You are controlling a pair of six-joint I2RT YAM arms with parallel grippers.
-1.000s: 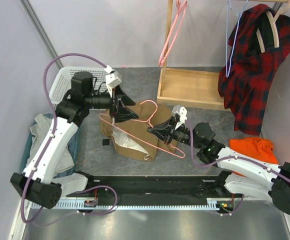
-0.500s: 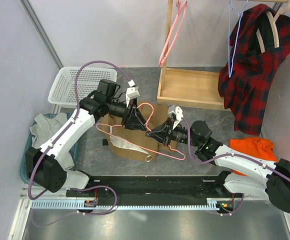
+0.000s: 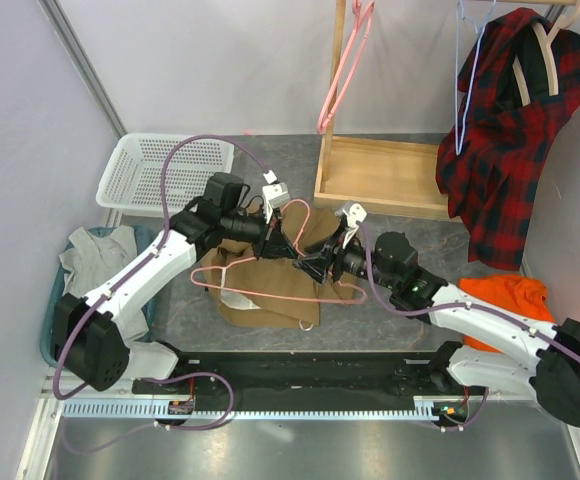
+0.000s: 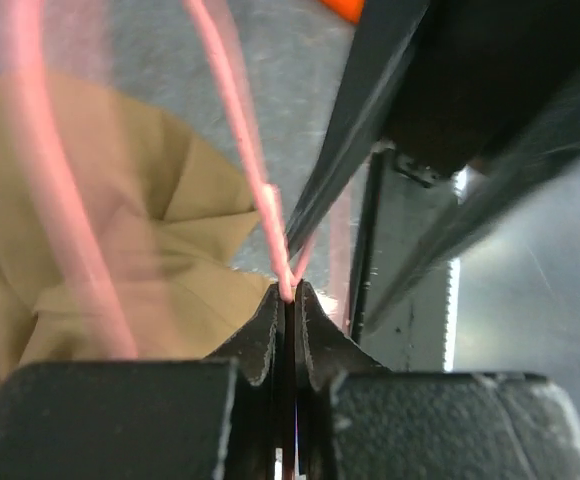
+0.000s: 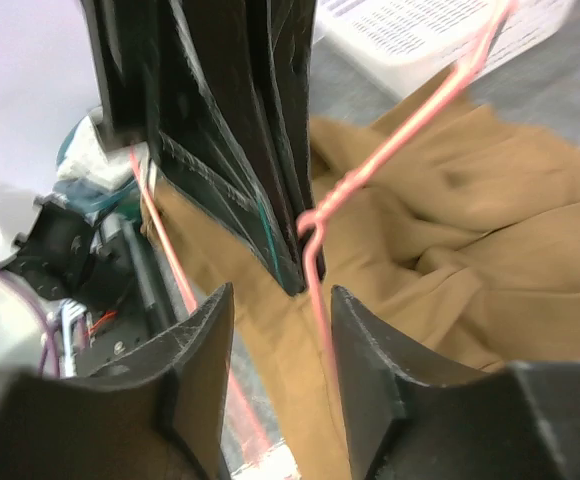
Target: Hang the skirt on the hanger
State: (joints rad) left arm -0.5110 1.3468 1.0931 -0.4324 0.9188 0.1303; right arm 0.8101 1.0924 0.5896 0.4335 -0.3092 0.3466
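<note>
The tan skirt (image 3: 255, 310) lies crumpled on the grey table between the two arms. Over it is the thin pink hanger (image 3: 270, 297), hook end raised toward the back. My left gripper (image 3: 288, 243) is shut on the hanger's wire near its twisted neck; the left wrist view shows the pink wire (image 4: 280, 250) pinched at the tips of the left gripper (image 4: 288, 292). My right gripper (image 3: 315, 262) faces it tip to tip. In the right wrist view the right gripper (image 5: 281, 297) stands open, with the hanger wire (image 5: 315, 270) loose between its fingers, above the skirt (image 5: 470, 230).
A white basket (image 3: 155, 170) sits at the back left, with grey cloth (image 3: 95, 250) in a bin beside the left arm. A wooden rack base (image 3: 380, 175) stands behind. On the rack hang another pink hanger (image 3: 345, 70) and a plaid shirt (image 3: 510, 120). Orange cloth (image 3: 505, 295) lies right.
My left gripper swung right to the hanger's neck and shut on the wire. My right gripper, shut on the hanger before, has opened. The hanger now lies flatter across the skirt.
</note>
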